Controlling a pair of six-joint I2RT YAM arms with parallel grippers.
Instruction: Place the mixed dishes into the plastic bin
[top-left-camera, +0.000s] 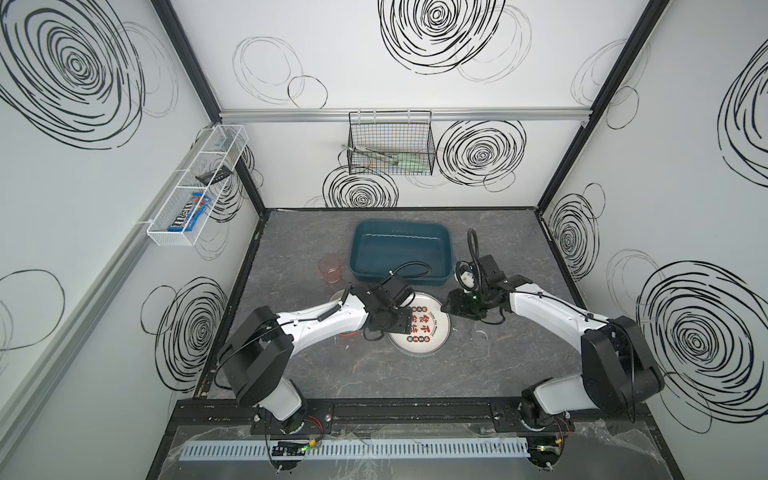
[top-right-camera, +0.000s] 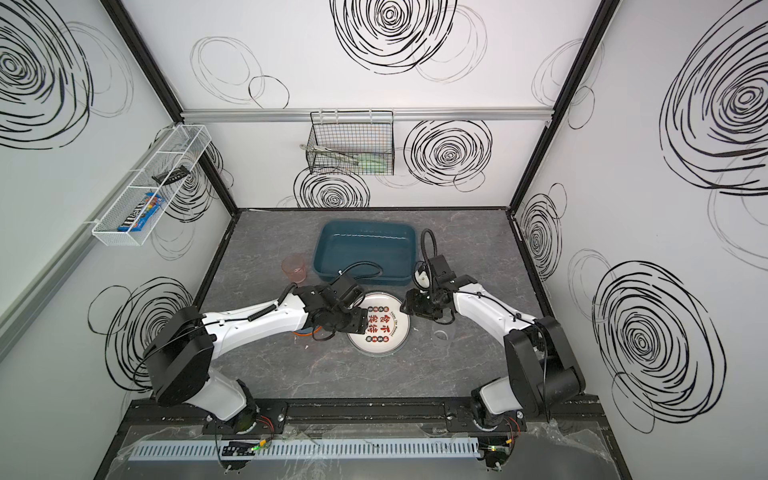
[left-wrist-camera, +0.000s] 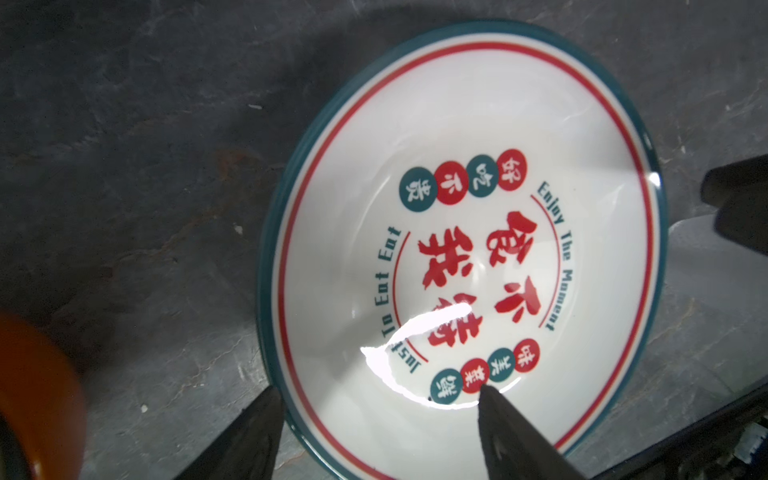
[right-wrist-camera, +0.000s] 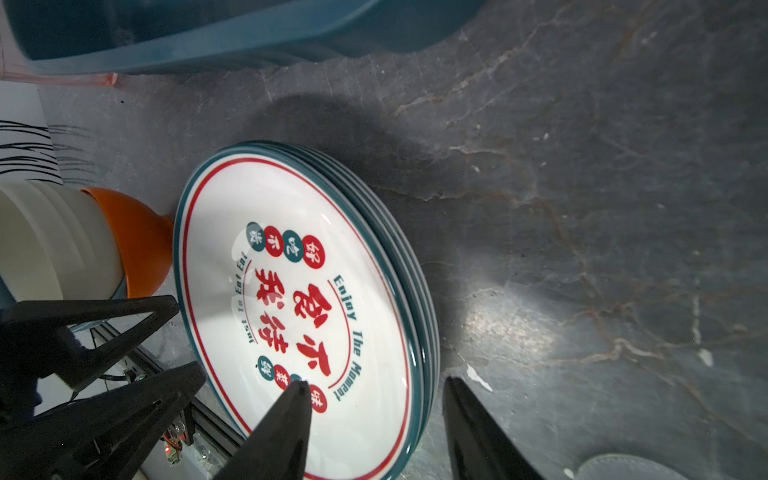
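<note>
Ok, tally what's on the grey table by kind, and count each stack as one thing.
Stack of round white plates printed with red characters: 1
Nested stack of cream bowls, orange outside: 1
See-through tumblers: 2, pink tumbler and clear tumbler
Dark teal rectangular plastic bin: 1
Total: 5

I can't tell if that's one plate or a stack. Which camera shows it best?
The right wrist view: the plates show several stacked rims at the edge. The left wrist view and both top views show mostly the top plate.
</note>
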